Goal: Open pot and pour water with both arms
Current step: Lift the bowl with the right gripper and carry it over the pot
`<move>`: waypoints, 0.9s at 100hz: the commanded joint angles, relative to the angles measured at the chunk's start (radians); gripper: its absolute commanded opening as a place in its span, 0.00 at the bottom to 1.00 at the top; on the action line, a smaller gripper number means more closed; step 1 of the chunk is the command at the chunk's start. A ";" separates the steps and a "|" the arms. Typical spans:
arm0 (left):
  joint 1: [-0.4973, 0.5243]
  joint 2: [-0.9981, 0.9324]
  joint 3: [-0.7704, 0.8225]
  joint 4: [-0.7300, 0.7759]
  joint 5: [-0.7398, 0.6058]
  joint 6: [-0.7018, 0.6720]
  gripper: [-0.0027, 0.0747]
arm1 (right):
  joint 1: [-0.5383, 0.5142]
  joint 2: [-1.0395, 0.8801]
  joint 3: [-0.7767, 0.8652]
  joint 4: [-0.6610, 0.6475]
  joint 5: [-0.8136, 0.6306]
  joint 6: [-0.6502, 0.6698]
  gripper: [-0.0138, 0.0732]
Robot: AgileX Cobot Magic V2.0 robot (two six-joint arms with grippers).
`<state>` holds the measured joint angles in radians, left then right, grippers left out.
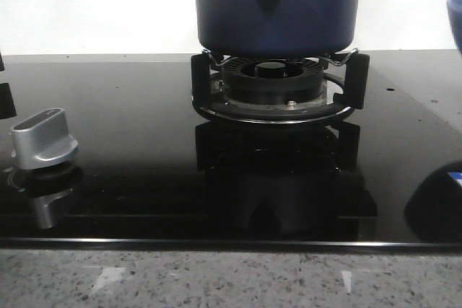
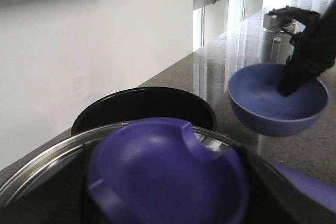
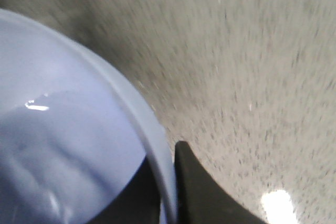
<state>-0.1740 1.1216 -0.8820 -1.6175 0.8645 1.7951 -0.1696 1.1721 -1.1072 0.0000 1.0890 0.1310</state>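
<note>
- Position: the pot (image 1: 278, 5) sits on the burner (image 1: 274, 81), open, with its dark interior exposed in the left wrist view.
- Left hand: the fingers are mostly hidden beneath the blue knob (image 2: 168, 177) of the lid (image 2: 31, 174). The lid is clear of the pot, so the hand is judged to be clamped on the knob. Hold the lid level and well aside from the pot mouth.
- Right hand (image 3: 167, 192): closed on the rim of the bowl (image 2: 262, 95), one finger inside and one outside. The bowl is beside the pot, on its right.
- Step in hand, as judged: bring the bowl over the pot and pour.
- Carry the bowl level, since a rim grip lets it swing.
- Place the bowl's lip over the pot mouth before tilting.
- Tilt slowly. Spilled water would reach the burner or the surface.
</note>
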 commanded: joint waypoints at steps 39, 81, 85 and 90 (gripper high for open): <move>0.004 -0.026 -0.031 -0.106 0.031 0.004 0.43 | 0.054 0.076 -0.415 0.181 0.074 -0.068 0.09; 0.004 -0.037 -0.033 -0.115 0.035 0.004 0.43 | 0.230 0.290 -0.702 0.182 0.147 -0.068 0.09; 0.004 -0.043 -0.033 -0.115 0.035 0.004 0.43 | 0.244 0.306 -0.722 0.182 0.147 -0.068 0.09; 0.004 -0.049 -0.033 -0.117 0.031 0.004 0.43 | 0.261 0.327 -0.750 0.182 0.137 -0.068 0.09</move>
<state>-0.1740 1.1094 -0.8820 -1.6350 0.8650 1.7951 0.0700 1.5054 -1.7871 0.1617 1.2719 0.0727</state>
